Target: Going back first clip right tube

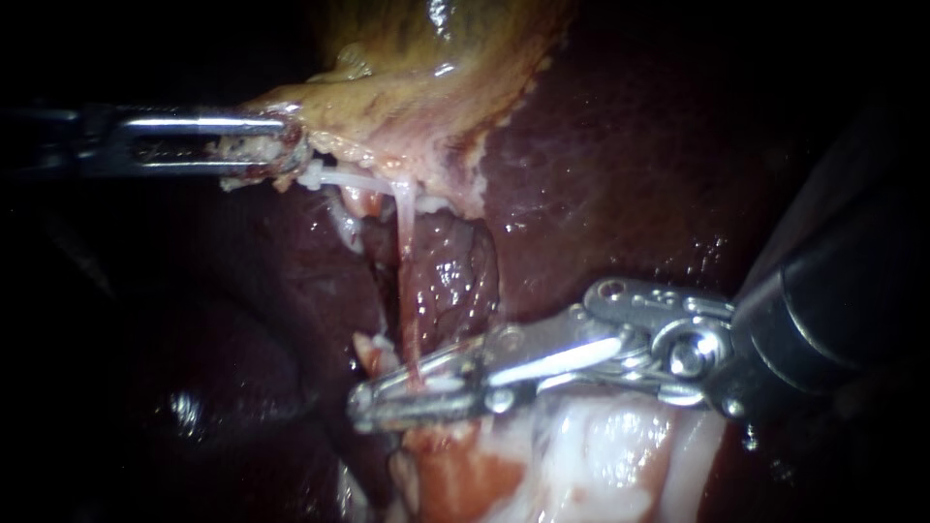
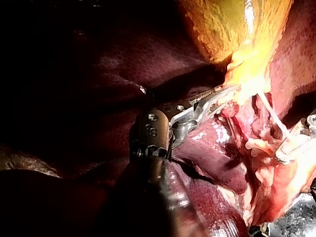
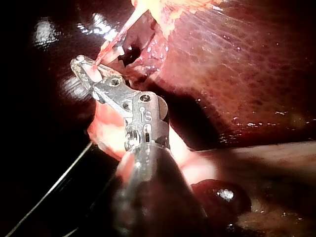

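Straddling the tube with right instrument's pincer narrowly agape, clamping gallbladder with left instrument's pincer; likely starting withdrawal, needing straight retreat.

The endoscope looks from close range at the glistening dark red liver. Each wrist camera rides behind its own slender metal shaft, the left instrument or the right instrument, and faces the tissue ahead of the hand. All three views share the thin pale tube.

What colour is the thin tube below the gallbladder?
Whitish-pink; the tube shows best in the endoscope view.
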Controlling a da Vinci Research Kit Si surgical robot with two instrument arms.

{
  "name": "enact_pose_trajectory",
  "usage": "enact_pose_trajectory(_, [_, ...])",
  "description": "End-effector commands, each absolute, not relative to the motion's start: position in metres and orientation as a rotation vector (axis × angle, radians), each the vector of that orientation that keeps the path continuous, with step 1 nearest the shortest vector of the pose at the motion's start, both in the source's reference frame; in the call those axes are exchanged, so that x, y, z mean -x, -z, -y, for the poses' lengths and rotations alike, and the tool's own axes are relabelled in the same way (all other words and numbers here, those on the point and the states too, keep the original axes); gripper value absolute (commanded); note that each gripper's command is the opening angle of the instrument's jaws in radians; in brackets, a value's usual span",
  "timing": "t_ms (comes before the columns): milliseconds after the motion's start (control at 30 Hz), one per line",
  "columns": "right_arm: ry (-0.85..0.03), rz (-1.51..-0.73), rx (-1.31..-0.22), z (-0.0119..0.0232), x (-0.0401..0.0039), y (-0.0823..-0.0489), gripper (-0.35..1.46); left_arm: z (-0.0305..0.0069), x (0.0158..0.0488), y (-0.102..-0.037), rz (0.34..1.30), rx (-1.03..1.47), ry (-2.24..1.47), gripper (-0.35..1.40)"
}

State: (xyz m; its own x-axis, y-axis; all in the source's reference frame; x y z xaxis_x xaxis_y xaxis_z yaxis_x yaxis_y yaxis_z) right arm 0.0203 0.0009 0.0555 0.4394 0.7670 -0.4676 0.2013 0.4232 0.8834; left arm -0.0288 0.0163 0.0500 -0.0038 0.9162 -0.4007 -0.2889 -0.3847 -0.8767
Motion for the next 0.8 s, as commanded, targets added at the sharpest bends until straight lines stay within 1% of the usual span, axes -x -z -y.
enact_pose_trajectory(33, [-0.460,-1.092,-1.111,-0.0009,-0.0202,-0.0556,-0.35,-0.0163,0.0288,-0.0500,0.728,1.295,-1.577,-0.35])
enact_pose_trajectory(300, [-0.460,-1.092,-1.111,-0.0011,-0.0201,-0.0559,-0.35,-0.0163,0.0288,-0.0499,0.729,1.295,-1.578,-0.35])
enact_pose_trajectory(400, [-0.461,-1.092,-1.109,-0.0013,-0.0204,-0.0563,0.17,-0.0163,0.0288,-0.0499,0.729,1.295,-1.578,-0.35])
enact_pose_trajectory(433, [-0.461,-1.101,-1.092,-0.0013,-0.0205,-0.0565,0.36,-0.0163,0.0288,-0.0499,0.729,1.295,-1.578,-0.35])
enact_pose_trajectory(500, [-0.451,-1.127,-1.041,-0.0014,-0.0205,-0.0569,0.44,-0.0163,0.0288,-0.0499,0.730,1.295,-1.578,-0.35])
enact_pose_trajectory(533, [-0.450,-1.148,-0.989,-0.0015,-0.0205,-0.0571,0.47,-0.0163,0.0288,-0.0499,0.730,1.295,-1.578,-0.35])
enact_pose_trajectory(600, [-0.476,-1.170,-0.885,-0.0017,-0.0204,-0.0574,0.49,-0.0163,0.0288,-0.0499,0.730,1.295,-1.578,-0.35])
enact_pose_trajectory(667, [-0.462,-1.166,-0.823,-0.0021,-0.0200,-0.0577,0.50,-0.0163,0.0288,-0.0499,0.730,1.295,-1.578,-0.35])
enact_pose_trajectory(700, [-0.442,-1.160,-0.785,-0.0023,-0.0198,-0.0578,0.50,-0.0163,0.0287,-0.0499,0.730,1.295,-1.578,-0.35])
enact_pose_trajectory(800, [-0.393,-1.105,-0.691,-0.0030,-0.0189,-0.0580,0.50,-0.0163,0.0287,-0.0499,0.730,1.296,-1.578,-0.35])
